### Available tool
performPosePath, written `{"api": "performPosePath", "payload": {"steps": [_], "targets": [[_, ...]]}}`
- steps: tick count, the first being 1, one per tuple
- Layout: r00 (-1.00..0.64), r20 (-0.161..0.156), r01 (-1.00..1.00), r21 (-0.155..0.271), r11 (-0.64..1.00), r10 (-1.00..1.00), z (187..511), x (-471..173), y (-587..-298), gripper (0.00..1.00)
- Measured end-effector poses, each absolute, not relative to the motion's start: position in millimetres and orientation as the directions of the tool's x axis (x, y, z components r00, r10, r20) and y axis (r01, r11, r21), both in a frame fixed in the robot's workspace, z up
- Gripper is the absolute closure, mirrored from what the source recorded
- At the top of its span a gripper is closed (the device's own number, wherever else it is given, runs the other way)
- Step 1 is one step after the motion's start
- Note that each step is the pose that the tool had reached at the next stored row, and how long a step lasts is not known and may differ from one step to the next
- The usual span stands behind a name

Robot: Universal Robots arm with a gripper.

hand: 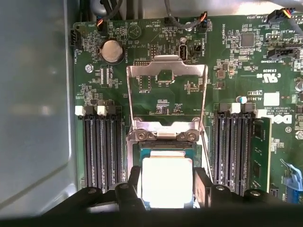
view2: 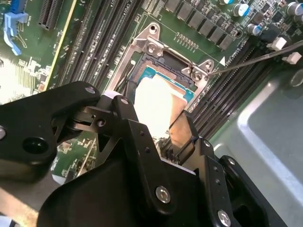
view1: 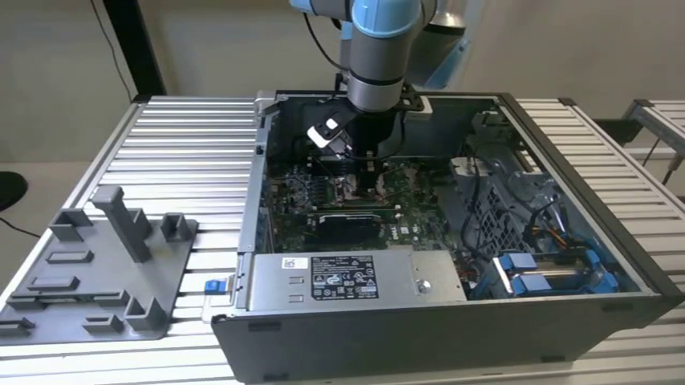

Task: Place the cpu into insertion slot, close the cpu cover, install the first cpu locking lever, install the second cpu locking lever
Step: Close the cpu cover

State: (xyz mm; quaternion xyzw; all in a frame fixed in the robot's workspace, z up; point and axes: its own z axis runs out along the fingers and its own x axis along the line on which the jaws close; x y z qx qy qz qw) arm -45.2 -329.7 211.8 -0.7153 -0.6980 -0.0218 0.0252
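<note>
Gripper [view1: 364, 172] down at the insertion slot [hand: 163, 147], cpu [hand: 166, 182] between its fingers [hand: 204, 187], inside an open computer case [view1: 428, 337].

In both wrist views glare whitens the cpu's metal top so that no surface detail can be made out. The black gripper body cuts off the chip's near edge and the near half of the slot. The fingers are closed against two opposite edges of the cpu, which sits low in the slot with a strip of dark socket showing beyond it in the second wrist view. The cpu cover [hand: 166, 62] is flipped open and lies back over the green board [hand: 236, 71]. In the exterior view the arm [view1: 377, 72] drops straight down into the case and hides the slot. The case stands on a ribbed bench [view1: 182, 152], with a grey fixture tray [view1: 96, 273] at the exterior view's left.
</note>
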Motion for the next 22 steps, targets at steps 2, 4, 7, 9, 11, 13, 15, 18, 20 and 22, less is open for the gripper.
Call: {"api": "performPosePath", "payload": {"steps": [2,4,7,9,11,13,15,18,20,22], "targets": [[0.024,0.066,1.000,-0.006,-0.024,0.997,209.2,-45.3,-329.5,1.00],[0.024,0.067,1.000,-0.005,-0.024,0.997,207.7,-45.4,-329.3,1.00],[0.024,0.066,1.000,-0.006,-0.024,0.998,207.7,-45.4,-329.4,1.00],[0.023,0.067,1.000,-0.005,-0.023,0.998,207.1,-45.4,-329.3,1.00],[0.022,0.066,1.000,-0.005,-0.022,0.998,206.5,-45.4,-329.3,1.00],[0.021,0.066,1.000,-0.005,-0.021,0.998,206.0,-45.4,-329.3,1.00],[0.021,0.066,1.000,-0.005,-0.021,0.998,205.3,-45.7,-329.3,1.00],[0.020,0.066,1.000,-0.005,-0.020,0.998,204.0,-45.8,-329.3,1.00],[0.020,0.066,1.000,-0.005,-0.020,0.998,202.7,-45.9,-329.3,1.00],[0.020,0.066,1.000,-0.005,-0.019,0.998,201.9,-45.9,-329.3,1.00]]}}
